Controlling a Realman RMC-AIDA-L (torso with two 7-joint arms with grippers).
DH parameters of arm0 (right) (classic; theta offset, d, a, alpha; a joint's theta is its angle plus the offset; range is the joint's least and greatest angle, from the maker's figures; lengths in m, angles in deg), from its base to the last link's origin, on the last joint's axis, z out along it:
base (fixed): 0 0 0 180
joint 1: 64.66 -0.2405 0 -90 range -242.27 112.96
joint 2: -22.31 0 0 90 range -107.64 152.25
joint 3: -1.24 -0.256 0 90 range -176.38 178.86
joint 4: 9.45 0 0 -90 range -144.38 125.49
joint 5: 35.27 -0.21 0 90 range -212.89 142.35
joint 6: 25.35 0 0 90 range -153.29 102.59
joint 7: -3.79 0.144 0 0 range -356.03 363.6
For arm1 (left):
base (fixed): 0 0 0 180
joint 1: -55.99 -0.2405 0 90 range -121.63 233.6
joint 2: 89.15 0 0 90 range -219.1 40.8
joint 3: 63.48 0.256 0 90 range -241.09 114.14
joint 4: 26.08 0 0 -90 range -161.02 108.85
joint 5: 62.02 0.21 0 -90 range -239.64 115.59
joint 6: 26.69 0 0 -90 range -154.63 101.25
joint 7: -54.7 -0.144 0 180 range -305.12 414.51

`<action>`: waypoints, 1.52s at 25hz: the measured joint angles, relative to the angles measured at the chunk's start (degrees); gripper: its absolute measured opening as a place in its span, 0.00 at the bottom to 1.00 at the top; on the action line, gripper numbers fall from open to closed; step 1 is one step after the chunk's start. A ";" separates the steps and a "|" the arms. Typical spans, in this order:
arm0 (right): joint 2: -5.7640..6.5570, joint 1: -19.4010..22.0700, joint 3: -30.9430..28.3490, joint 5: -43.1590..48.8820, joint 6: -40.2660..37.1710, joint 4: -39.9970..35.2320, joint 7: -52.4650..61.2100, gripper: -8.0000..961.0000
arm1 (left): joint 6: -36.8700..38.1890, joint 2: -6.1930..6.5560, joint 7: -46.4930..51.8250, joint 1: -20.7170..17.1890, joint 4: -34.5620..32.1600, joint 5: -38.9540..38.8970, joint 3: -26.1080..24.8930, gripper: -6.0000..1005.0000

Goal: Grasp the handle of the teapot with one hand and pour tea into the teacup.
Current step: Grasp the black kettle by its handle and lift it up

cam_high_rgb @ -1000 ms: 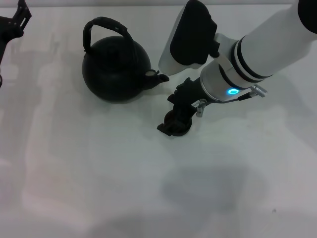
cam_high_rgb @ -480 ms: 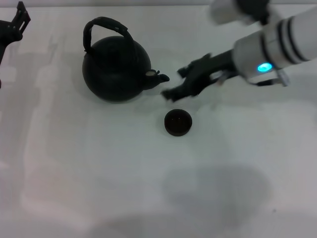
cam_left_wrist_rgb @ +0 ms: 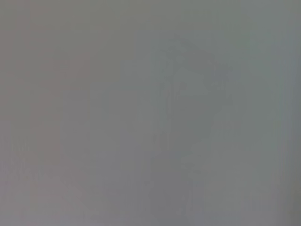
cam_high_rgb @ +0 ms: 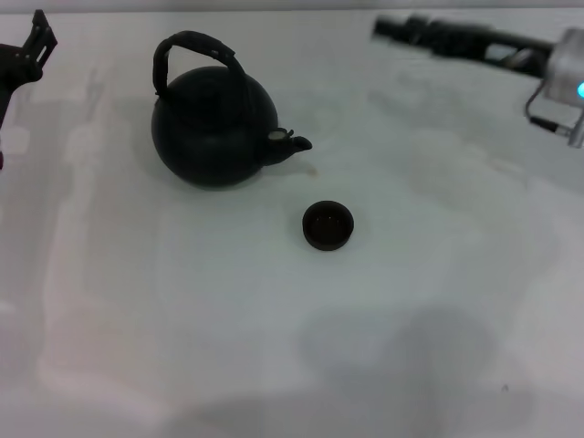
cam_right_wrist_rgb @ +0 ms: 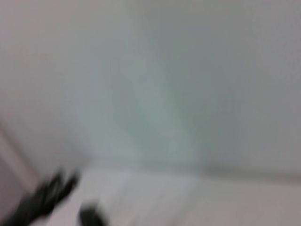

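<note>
The round matte-black teapot (cam_high_rgb: 214, 128) stands upright at the back left of the white table, its short spout (cam_high_rgb: 294, 143) pointing right. Its arched black handle (cam_high_rgb: 196, 47) rises over it, free of any gripper. The small dark teacup (cam_high_rgb: 328, 225) stands alone on the table, in front of and to the right of the spout. My right gripper (cam_high_rgb: 394, 27) is far off at the back right, blurred, well above and behind the cup. My left gripper (cam_high_rgb: 35, 41) is parked at the back left edge, left of the teapot.
The white table (cam_high_rgb: 274, 347) spreads out in front of the cup and teapot. The left wrist view shows only a plain grey surface. The right wrist view is blurred, with dark shapes in one corner.
My right arm has lifted off the teacup and swung away up to the back right. The cup stays standing where it was. The teapot and left arm have not moved.
</note>
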 joint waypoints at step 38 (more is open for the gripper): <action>-0.29 2.96 -15.75 -51.53 -14.90 22.55 -69.85 0.88 | 16.62 0.76 8.01 -9.19 5.11 14.09 16.41 0.87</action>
